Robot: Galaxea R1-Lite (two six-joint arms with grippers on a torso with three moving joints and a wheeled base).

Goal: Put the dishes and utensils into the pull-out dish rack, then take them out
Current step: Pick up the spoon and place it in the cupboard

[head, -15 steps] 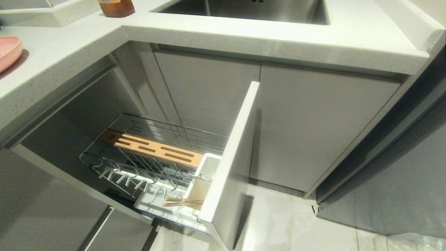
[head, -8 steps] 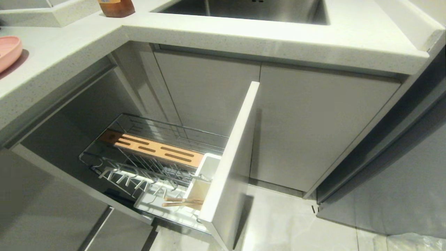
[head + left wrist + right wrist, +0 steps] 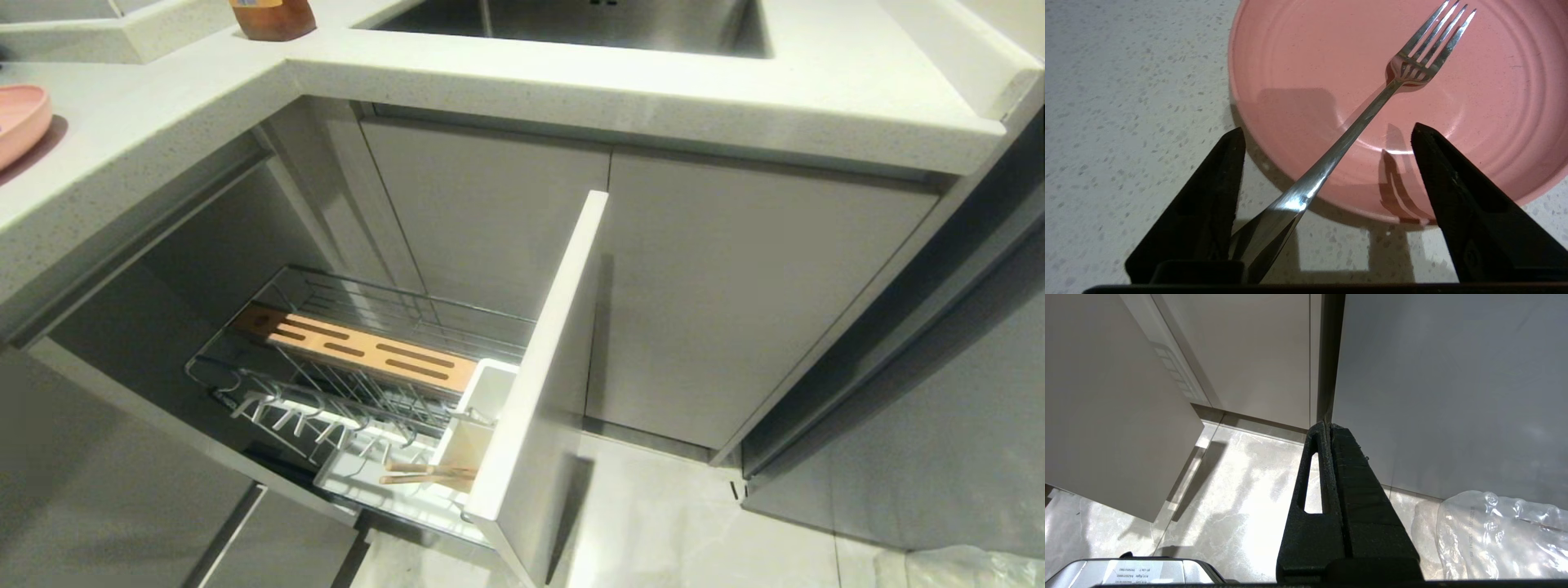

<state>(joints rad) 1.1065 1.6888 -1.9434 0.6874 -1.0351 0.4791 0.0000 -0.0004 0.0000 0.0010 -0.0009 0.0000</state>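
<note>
We see the left gripper [image 3: 1327,134] spread wide above the counter [image 3: 1126,102], gripping nothing. The fork [image 3: 1355,126] lies between its fingers, tines on the pink plate [image 3: 1298,53], handle perhaps brushing one finger. Chopsticks [image 3: 429,474] sit in the rack [image 3: 326,384]. The right gripper [image 3: 1331,428] hangs clenched, empty.

One pink plate [image 3: 1298,73] and one metal fork [image 3: 1355,126] with four tines lie on the speckled desk [image 3: 1126,102]. One pull-out dish rack [image 3: 359,392] carries one slotted wood strip [image 3: 359,349], one pair of chopsticks [image 3: 429,474] and two white utensil cups [image 3: 482,416].
</note>
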